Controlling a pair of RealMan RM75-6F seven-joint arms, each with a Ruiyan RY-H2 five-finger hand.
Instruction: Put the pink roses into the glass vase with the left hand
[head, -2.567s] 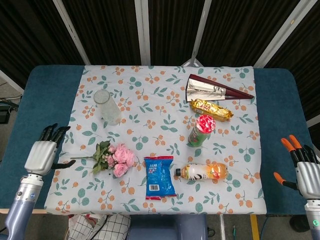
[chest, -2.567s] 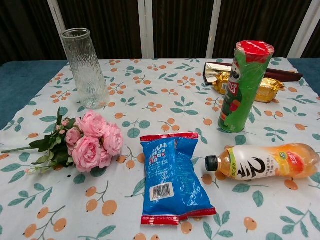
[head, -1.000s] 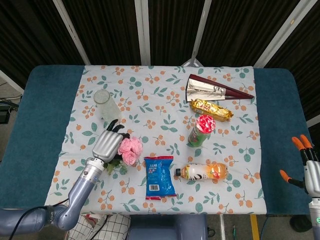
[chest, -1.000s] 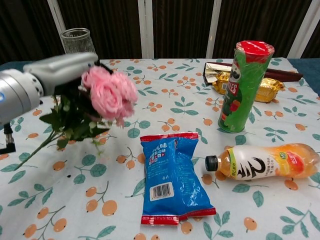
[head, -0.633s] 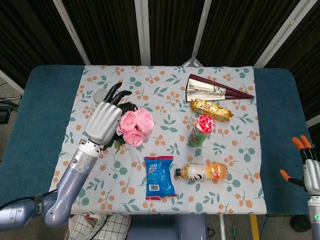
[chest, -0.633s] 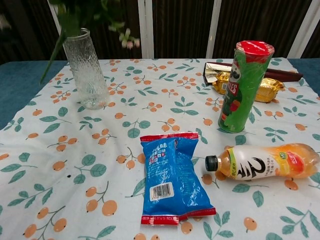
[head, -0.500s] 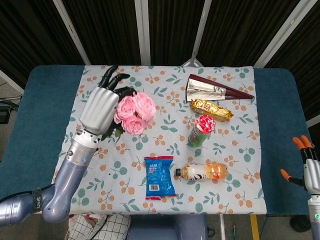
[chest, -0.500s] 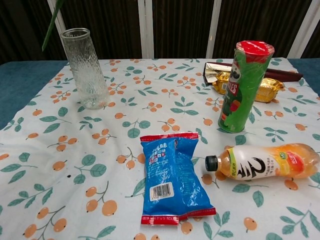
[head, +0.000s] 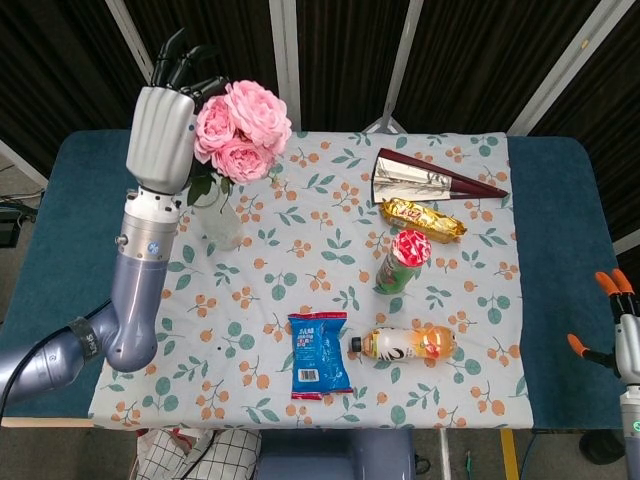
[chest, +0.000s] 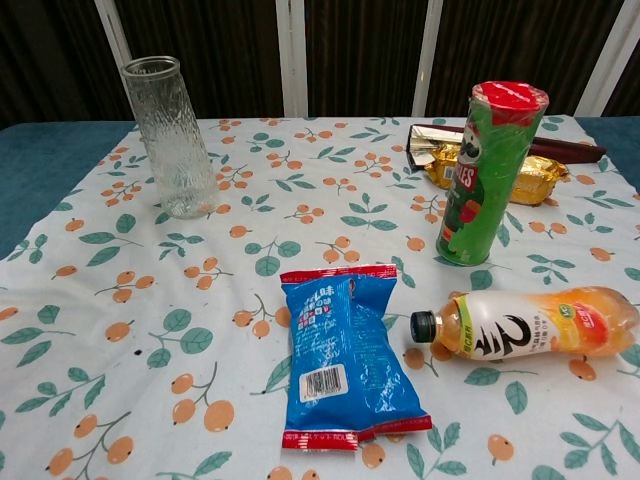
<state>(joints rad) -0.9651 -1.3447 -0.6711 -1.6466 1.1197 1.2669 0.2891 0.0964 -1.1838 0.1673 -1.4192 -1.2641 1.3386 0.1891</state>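
Observation:
My left hand (head: 163, 118) is raised high over the table's back left and grips the bunch of pink roses (head: 240, 124), blooms to its right, green leaves hanging below. The glass vase (head: 220, 224) stands upright on the cloth directly beneath the hand, its mouth hidden by leaves in the head view. In the chest view the vase (chest: 172, 137) is empty and neither roses nor left hand show. My right hand (head: 621, 332) hangs open off the table's right edge, holding nothing.
On the floral tablecloth (head: 300, 250) lie a blue snack bag (head: 318, 352), an orange drink bottle on its side (head: 408, 344), an upright green chip can with red lid (head: 404, 260), a gold wrapped snack (head: 422, 218) and a dark red foil packet (head: 430, 178).
My left hand picked the roses up from the cloth and has lifted them up and back, above the vase. They have risen out of the chest view. The right hand barely moved.

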